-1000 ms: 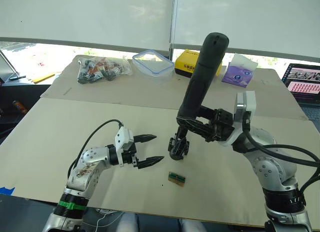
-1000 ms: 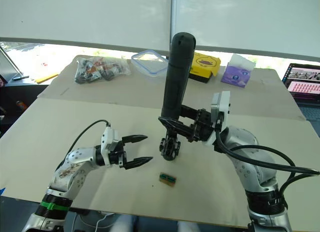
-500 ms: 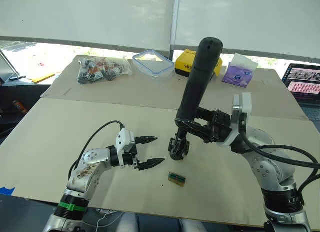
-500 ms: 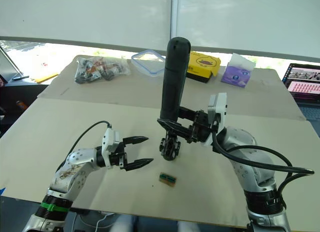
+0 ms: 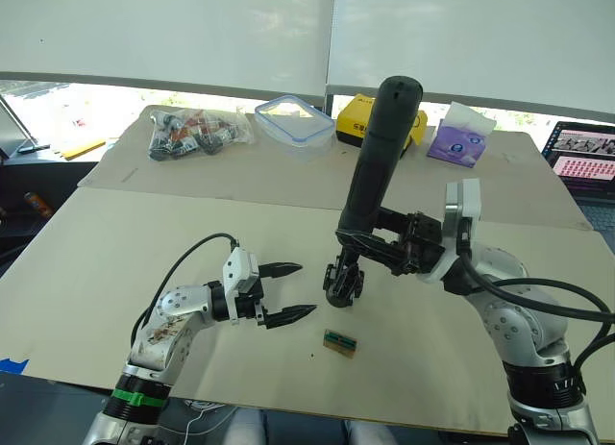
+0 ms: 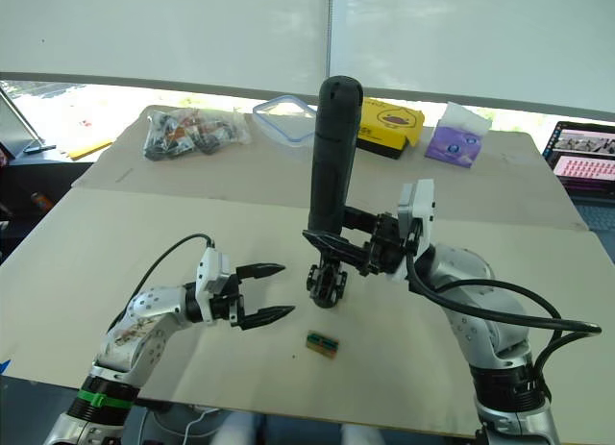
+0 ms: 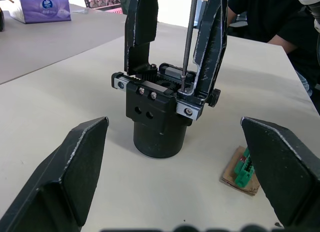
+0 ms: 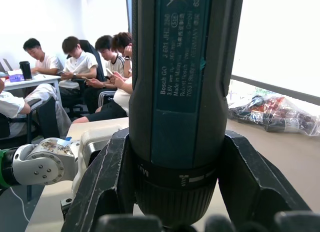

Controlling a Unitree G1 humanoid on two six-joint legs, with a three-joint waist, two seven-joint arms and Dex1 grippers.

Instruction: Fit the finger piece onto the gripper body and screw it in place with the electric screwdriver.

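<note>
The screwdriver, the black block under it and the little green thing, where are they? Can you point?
electric screwdriver (image 5: 377, 157): left eye view, middle of its thick black barrel.
gripper body (image 7: 159, 107): left wrist view, its front face with the screws.
small green block (image 5: 339, 342): left eye view, its top.

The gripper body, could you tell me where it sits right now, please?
The gripper body stands mid-table between the left gripper and the right gripper, under the upright screwdriver, just beyond the green block.
</note>
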